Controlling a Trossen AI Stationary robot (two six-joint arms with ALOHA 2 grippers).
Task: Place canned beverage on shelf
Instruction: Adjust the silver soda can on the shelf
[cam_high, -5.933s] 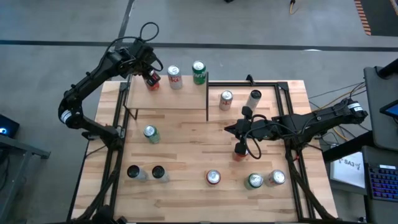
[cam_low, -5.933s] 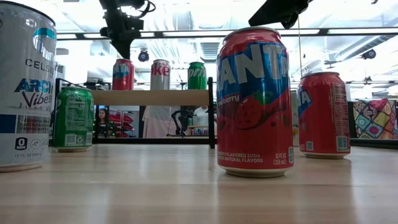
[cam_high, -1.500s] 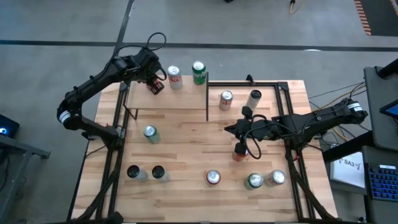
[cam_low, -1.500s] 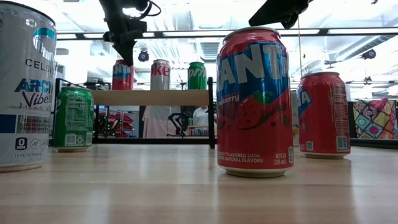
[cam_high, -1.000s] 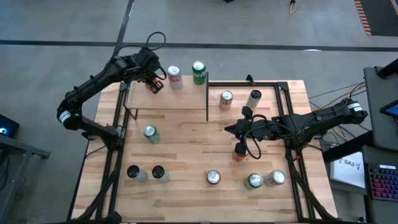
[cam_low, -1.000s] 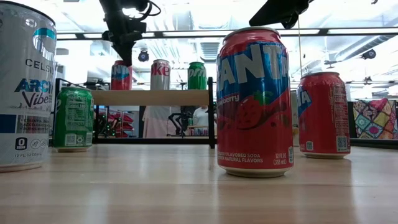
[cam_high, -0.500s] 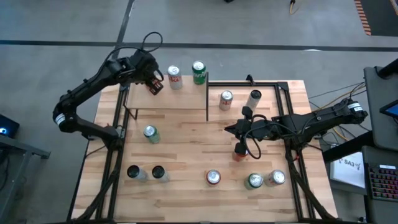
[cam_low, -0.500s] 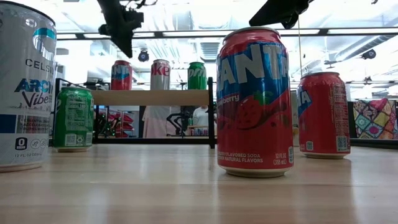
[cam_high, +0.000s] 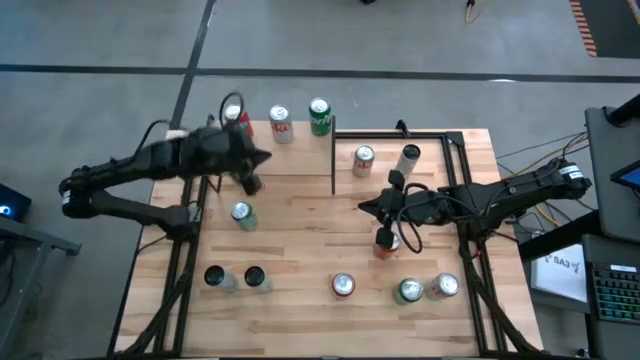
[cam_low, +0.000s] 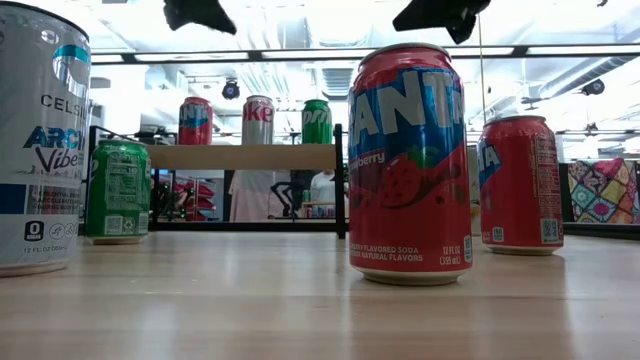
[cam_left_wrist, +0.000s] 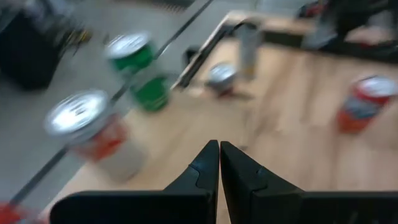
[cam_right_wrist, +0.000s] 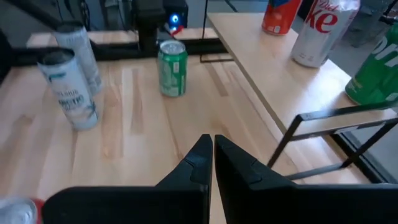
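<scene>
three cans (cam_high: 281, 124) crowding shelf (cam_high: 290, 160) back edge

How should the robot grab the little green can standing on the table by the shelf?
The green can stands upright and alone, with bare tabletop around it. Probably best: come straight down from above and close the fingers across the middle of its round sides, below the rim. The left gripper, shut and holding nothing, is nearest.

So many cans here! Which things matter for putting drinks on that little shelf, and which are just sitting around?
Part of the job:
- shelf
- three cans on it: red can, silver Diet Coke can, green can
- left gripper, shut and empty
- cans on the table, e.g. small green can

Just lying about:
- keyboard
- right gripper, shut, waiting
</scene>
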